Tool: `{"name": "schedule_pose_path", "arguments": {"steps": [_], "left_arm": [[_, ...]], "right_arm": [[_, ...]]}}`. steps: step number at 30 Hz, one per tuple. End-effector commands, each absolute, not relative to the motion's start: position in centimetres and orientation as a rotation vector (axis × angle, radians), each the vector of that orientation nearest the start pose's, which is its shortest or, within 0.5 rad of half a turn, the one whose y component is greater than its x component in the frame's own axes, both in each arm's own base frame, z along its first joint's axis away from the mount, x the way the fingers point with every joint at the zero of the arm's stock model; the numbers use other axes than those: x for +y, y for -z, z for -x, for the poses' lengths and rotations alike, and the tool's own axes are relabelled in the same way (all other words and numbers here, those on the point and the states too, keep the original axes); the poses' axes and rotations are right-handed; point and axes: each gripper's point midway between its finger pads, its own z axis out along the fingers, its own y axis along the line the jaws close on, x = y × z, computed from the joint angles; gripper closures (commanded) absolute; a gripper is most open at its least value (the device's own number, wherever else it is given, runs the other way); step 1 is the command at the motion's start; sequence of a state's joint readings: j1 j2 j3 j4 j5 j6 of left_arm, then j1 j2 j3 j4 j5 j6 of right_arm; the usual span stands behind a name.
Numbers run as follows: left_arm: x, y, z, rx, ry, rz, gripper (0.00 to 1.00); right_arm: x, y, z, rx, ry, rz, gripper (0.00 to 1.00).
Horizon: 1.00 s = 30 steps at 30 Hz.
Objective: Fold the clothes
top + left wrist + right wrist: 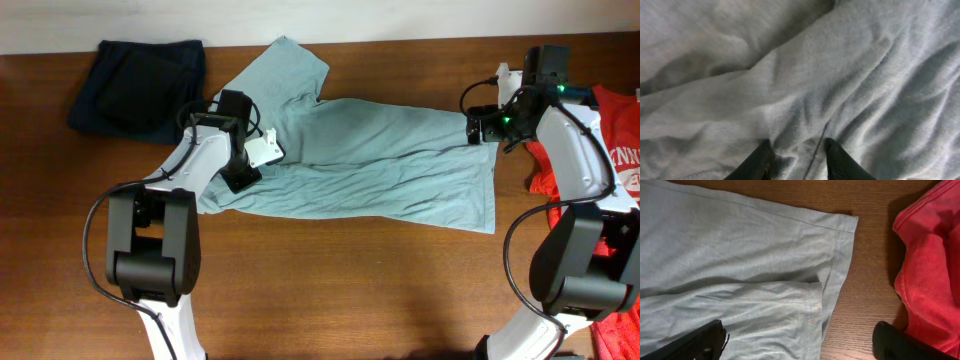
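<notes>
Brown wooden desk (320, 290) carries everything; grey-teal T-shirt (390, 160) is the biggest item, spread flat-ish across the desk's mid + far half, one sleeve reaching toward the far edge, hem end toward the right edge, cloth wrinkled w/ a fold running along its length; left arm (150, 240) comes up from the near edge on the left side, right arm (580, 250) likewise on the right side; dark garment (140, 85) lies bunched at the far left corner, just beside the shirt's sleeve; red T-shirt (610, 150) w/ white lettering sits at the right edge, partly under the right arm, apart from the grey-teal hem by a strip of bare wood.

Left fingers (757, 162) are down on the shirt's left part, part-closed w/ a ridge of grey-teal cloth + a seam between them, still closing, not yet grasping the shirt; right fingers (695, 342) are spread wide, released, holding nothing, over the hem corner nearest the far right; one finger is above the shirt, the other above bare desk next to the red cloth.
</notes>
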<state>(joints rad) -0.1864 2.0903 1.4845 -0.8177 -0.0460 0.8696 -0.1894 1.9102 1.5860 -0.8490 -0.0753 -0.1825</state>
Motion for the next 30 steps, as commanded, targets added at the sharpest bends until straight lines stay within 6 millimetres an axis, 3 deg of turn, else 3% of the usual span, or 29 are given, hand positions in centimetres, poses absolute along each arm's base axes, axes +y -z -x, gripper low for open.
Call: {"name": "schedule_pose_path", "arguments": {"steps": [1, 10, 14, 17, 22, 30], "left_arm": [[-6.7, -1.6, -42.1, 2.574, -0.162, -1.517, 0.69], [-6.9, -1.8, -42.7, 2.563, -0.172, -1.485, 0.85], [-6.9, -1.8, -42.8, 2.561, -0.174, -1.483, 0.99], [-6.9, -2.1, -43.1, 2.559, -0.178, -1.467, 0.99], [-7.3, -3.9, -45.2, 2.527, -0.200, -1.366, 0.99], [-7.8, -4.9, -47.7, 2.436, -0.241, -1.306, 0.98]], "right_arm": [[-7.6, -12.1, -45.0, 2.725, 0.015, -0.001, 0.01], [-7.6, -12.0, -45.0, 2.725, 0.015, -0.001, 0.01], [-7.6, -12.1, -45.0, 2.725, 0.015, -0.001, 0.01], [-7.6, -12.1, -45.0, 2.725, 0.015, -0.001, 0.01], [-7.6, -12.1, -45.0, 2.725, 0.015, -0.001, 0.01], [-7.6, -12.1, -45.0, 2.725, 0.015, -0.001, 0.01]]}}
